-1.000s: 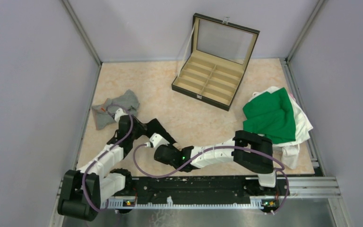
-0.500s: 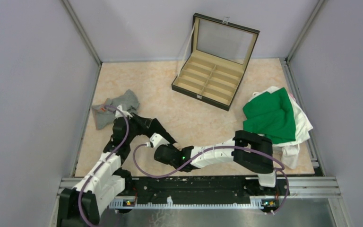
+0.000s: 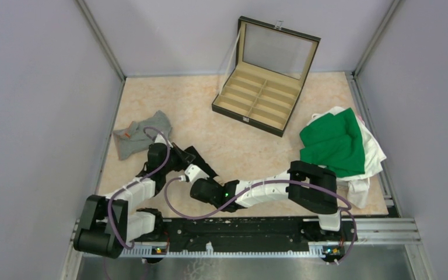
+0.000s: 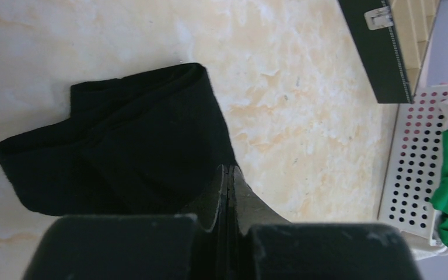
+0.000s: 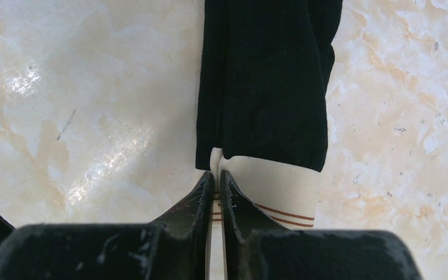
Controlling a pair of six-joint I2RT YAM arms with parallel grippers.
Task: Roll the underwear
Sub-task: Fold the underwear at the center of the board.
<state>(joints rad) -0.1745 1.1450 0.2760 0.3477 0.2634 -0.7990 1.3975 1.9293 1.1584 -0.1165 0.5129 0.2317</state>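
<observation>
The black underwear (image 4: pixel 122 146) lies folded on the marble table, a long dark strip (image 5: pixel 268 76) with a white, brown-striped waistband (image 5: pixel 280 186). My left gripper (image 4: pixel 228 168) is shut, its tips pinched on the fabric's right edge. My right gripper (image 5: pixel 217 173) is closed on a fold of the waistband, which shows between its fingers. From above, both grippers meet at the left front, left (image 3: pixel 178 153) and right (image 3: pixel 193 170). The grey underwear (image 3: pixel 143 134) with an orange label lies crumpled further left, apart from both grippers.
An open compartmented case (image 3: pixel 248 119) stands at the back centre, lid up. A pile of green and white clothes (image 3: pixel 332 143) lies at the right edge. Grey walls close in both sides, and a metal rail runs along the near edge.
My left gripper has shifted right, from beside the grey underwear onto the black one, and its jaws have closed. The right arm has barely moved.
</observation>
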